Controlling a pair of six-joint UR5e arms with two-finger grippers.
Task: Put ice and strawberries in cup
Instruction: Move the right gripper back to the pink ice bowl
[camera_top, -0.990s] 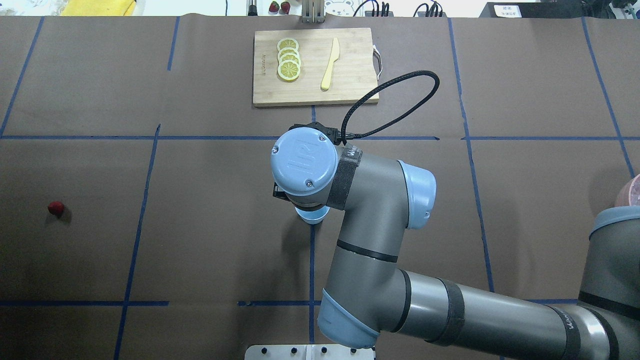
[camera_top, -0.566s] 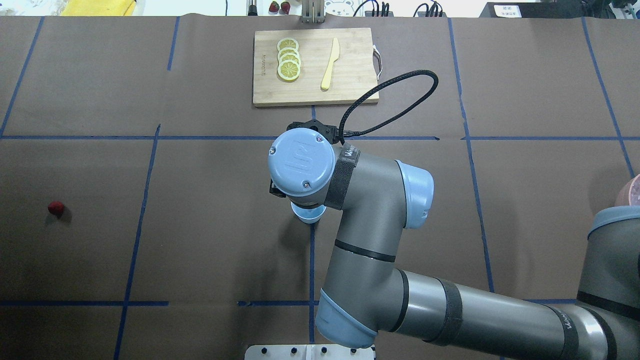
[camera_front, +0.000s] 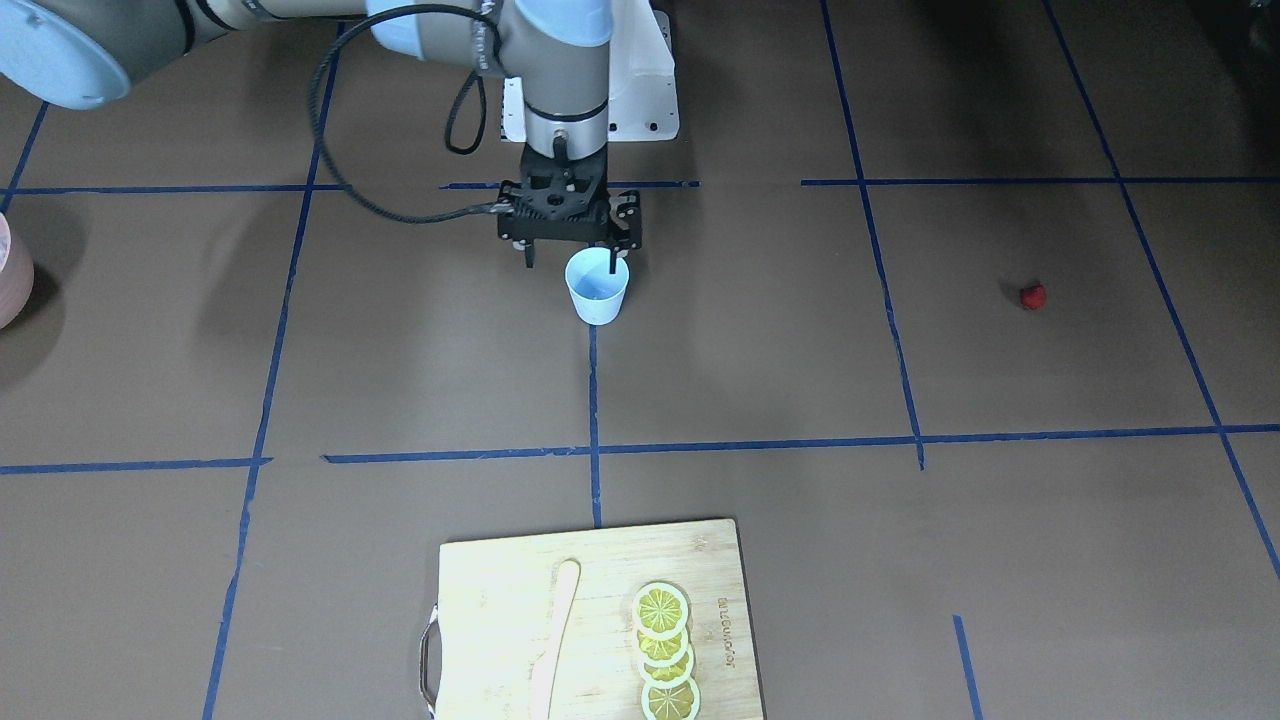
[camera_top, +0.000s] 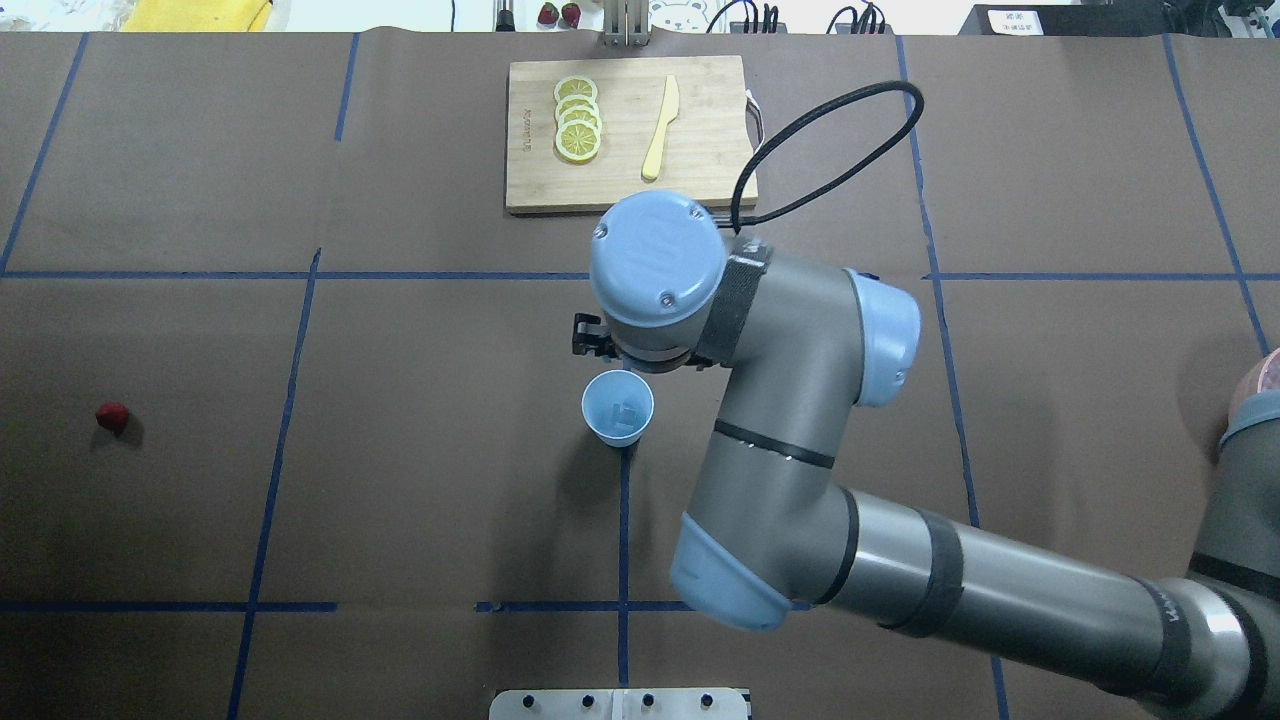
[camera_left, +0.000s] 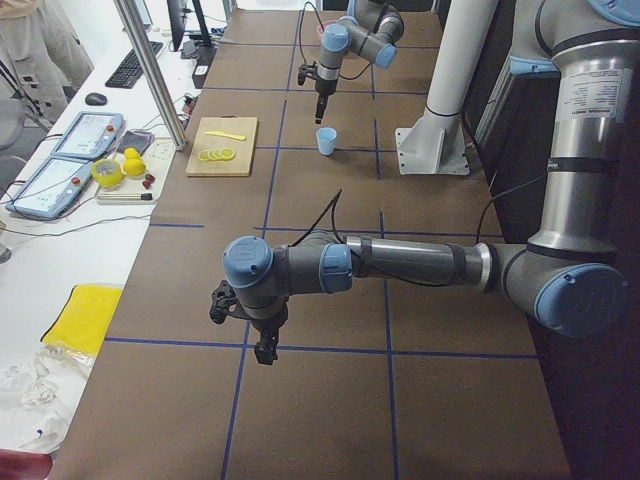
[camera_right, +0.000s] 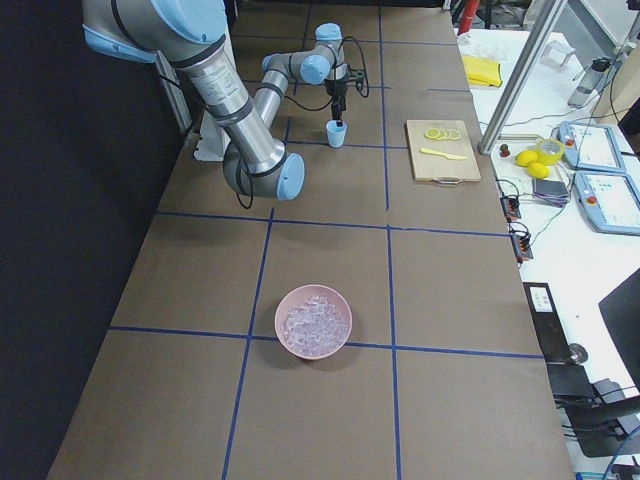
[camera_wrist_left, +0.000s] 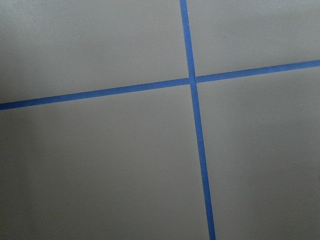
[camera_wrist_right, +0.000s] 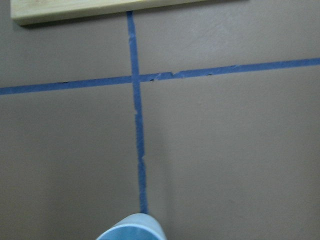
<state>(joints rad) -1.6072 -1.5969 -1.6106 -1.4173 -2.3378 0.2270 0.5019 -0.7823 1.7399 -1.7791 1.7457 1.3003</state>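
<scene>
Checking fill: ice in cup, berry not in

Small light-blue tapered cup stands upright mid-way across the brown-covered table. What looks like one clear ice cube lies on its bottom; it's tiny in the overhead view, so not certain. The cup is light and thin-walled and will tip if the rim gets nudged.

Small red strawberry lies alone far to the robot's left. It's soft and will roll, so pinch it gently across the widest part.

Right gripper hangs over the cup, fingers spread, nothing between them. Left gripper shows only in the side view, its fingers open and empty.

Pink round bowl of ice sits far right, and the wooden cutting board is on the far side. Neither crowds the path from berry to cup.
</scene>
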